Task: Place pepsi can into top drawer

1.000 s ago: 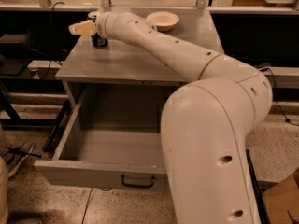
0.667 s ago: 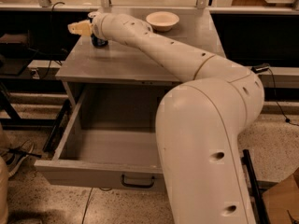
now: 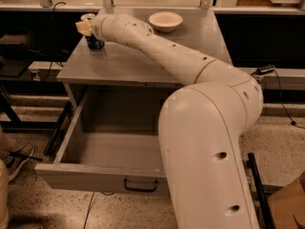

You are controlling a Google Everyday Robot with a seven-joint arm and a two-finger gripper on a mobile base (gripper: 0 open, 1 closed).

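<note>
The pepsi can (image 3: 94, 43) stands upright at the far left of the grey cabinet top (image 3: 124, 63); only its dark blue lower body and a bit of silver top show. My gripper (image 3: 85, 27) is at the end of the long white arm, right beside and against the can's upper body, hiding most of it. The top drawer (image 3: 102, 175) is pulled out wide below the cabinet top, with a dark handle (image 3: 140, 185) on its flat front panel. Its inside holds nothing I can see.
A pale bowl (image 3: 165, 21) sits at the back of the cabinet top. My bulky white arm base (image 3: 205, 166) covers the drawer's right part. Dark shelving and cables lie to the left and right. A cardboard box edge (image 3: 286, 209) is at the bottom right.
The arm has shifted a little and the gripper has settled closer to the can. The can has shifted a little to the left; the drawer has not moved.
</note>
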